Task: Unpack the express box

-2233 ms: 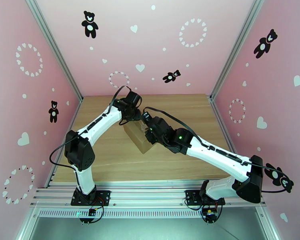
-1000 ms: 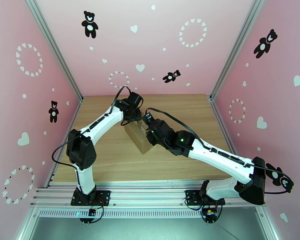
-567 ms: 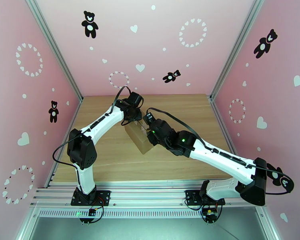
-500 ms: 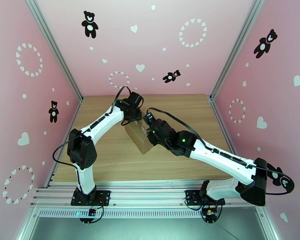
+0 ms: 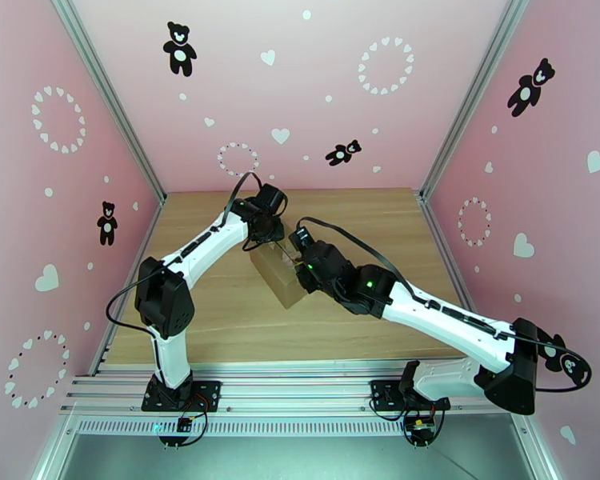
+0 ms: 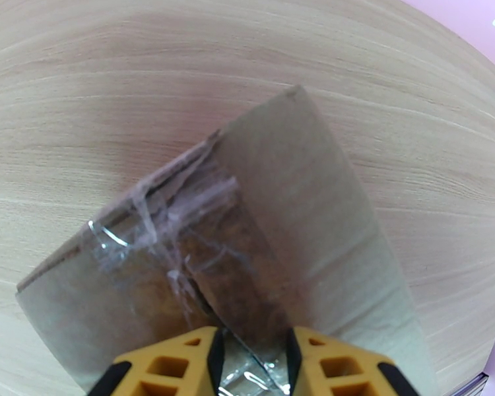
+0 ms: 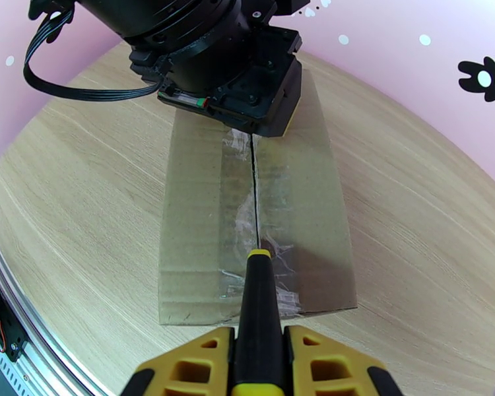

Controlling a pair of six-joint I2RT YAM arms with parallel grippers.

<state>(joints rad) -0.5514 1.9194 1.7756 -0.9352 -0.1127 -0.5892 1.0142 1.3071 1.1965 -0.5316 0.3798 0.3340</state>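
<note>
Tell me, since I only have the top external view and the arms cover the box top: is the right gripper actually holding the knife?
Observer: Yes. The right wrist camera shows the right gripper shut on the black knife.
Operator: Where is its tip?
Observer: On the express box, at the taped top seam, near the end closest to that camera.
Operator: And beyond the tip?
Observer: A dark gap runs along the seam from the tip to the left gripper, which sits on the far end.
</note>
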